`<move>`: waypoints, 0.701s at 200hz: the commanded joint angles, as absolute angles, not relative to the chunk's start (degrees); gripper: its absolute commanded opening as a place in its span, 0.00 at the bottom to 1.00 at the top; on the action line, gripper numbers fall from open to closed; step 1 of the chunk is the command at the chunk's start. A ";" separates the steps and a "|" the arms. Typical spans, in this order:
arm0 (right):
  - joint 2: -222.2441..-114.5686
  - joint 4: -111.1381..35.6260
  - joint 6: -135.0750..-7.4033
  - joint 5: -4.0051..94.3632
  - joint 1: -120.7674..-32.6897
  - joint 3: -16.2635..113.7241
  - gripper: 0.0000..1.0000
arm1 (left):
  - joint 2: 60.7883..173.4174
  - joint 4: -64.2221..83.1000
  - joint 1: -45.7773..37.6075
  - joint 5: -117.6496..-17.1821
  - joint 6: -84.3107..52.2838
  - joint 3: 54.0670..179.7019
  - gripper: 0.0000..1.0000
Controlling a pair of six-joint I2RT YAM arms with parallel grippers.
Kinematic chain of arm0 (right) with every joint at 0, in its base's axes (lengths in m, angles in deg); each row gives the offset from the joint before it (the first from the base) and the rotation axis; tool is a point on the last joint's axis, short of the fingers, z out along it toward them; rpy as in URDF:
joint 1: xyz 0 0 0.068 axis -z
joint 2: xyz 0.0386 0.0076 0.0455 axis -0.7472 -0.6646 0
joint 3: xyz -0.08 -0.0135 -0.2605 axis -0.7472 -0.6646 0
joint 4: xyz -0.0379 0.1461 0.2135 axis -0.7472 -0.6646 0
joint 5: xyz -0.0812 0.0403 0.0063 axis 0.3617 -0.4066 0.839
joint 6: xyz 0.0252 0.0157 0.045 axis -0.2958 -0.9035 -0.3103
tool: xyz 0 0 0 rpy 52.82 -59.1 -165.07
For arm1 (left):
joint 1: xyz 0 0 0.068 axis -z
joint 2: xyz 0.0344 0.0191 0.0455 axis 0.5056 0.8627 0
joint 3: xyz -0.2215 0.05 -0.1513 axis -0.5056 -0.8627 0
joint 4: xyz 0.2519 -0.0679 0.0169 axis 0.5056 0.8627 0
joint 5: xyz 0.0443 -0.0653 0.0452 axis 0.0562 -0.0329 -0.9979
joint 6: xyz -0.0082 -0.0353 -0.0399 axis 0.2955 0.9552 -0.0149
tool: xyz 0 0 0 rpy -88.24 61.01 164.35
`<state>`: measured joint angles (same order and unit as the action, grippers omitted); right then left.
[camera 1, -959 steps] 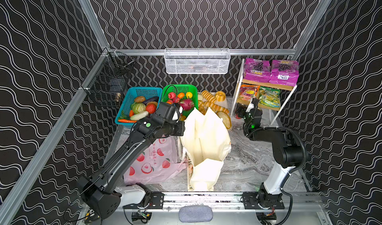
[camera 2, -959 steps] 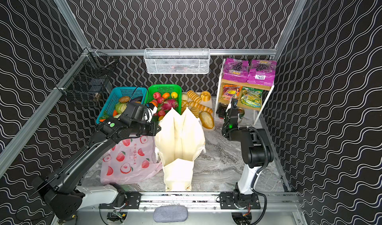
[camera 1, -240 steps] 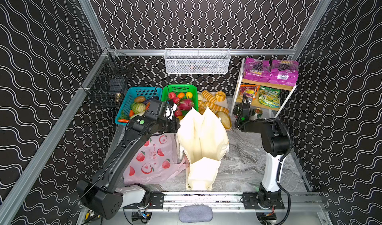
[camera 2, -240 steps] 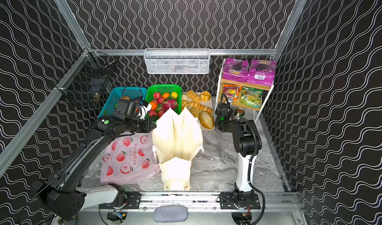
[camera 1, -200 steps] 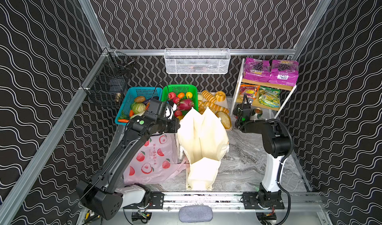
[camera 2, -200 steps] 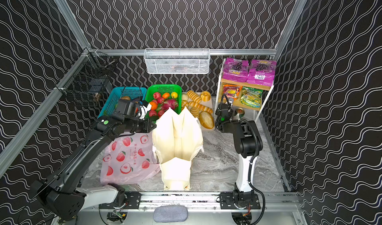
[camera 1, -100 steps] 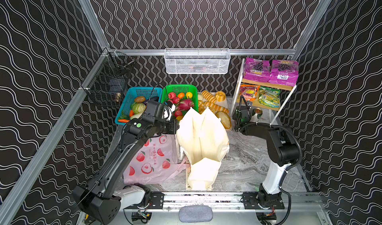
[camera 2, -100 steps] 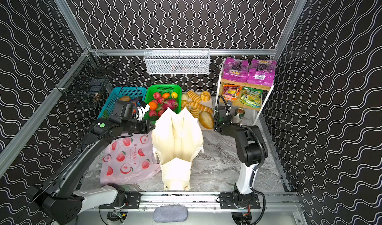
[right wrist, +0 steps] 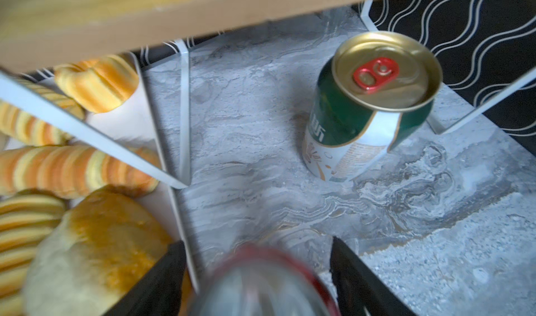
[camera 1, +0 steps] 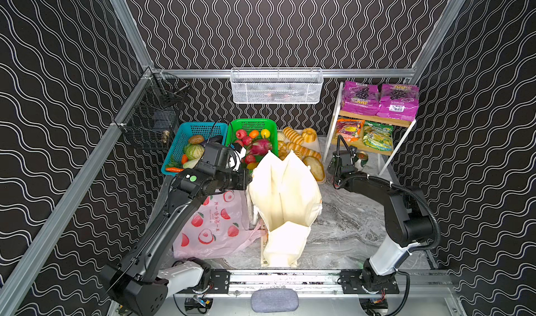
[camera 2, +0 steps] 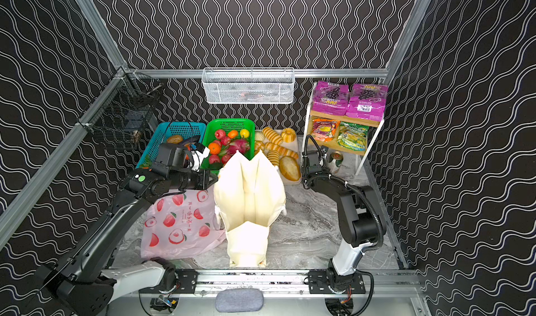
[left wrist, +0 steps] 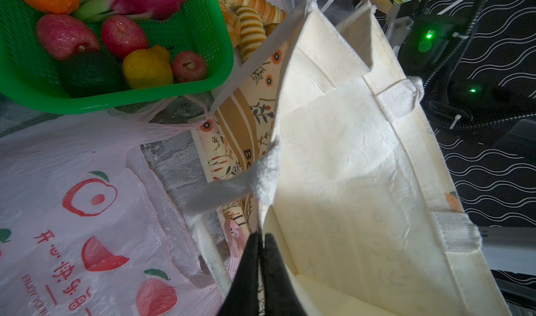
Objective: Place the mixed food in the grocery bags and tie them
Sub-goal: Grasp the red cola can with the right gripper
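Red can [right wrist: 261, 284] — between right fingers [right wrist: 161, 282]

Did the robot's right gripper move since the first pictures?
Yes. In a top view the right gripper has moved slightly lower, uncovering the green can.

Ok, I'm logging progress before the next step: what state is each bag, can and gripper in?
cream tote: upright, mouth open.
pink plastic bag: lying flat, collapsed.
green can: upright, tab sealed.
red-rimmed can: blurred, between the right jaws.
left gripper: shut on the cream tote's rim.
right gripper: open.
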<state>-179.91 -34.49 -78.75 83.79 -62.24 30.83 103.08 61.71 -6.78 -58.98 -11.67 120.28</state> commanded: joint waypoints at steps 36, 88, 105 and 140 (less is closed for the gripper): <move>-177.00 -43.57 -77.57 78.53 -62.14 33.24 0.86 | 103.27 60.14 -6.89 -57.28 -11.33 120.38 0.09; -179.45 -68.02 -81.72 69.26 -59.93 44.99 0.87 | 103.45 59.91 -6.90 -56.91 -11.04 120.84 0.09; -179.18 -70.76 -81.25 67.60 -59.44 45.57 0.88 | 103.35 59.70 -6.85 -56.88 -10.83 120.91 0.09; -179.22 -70.96 -78.14 63.50 -57.18 46.28 0.87 | 103.70 59.57 -6.89 -56.01 -10.75 121.13 0.09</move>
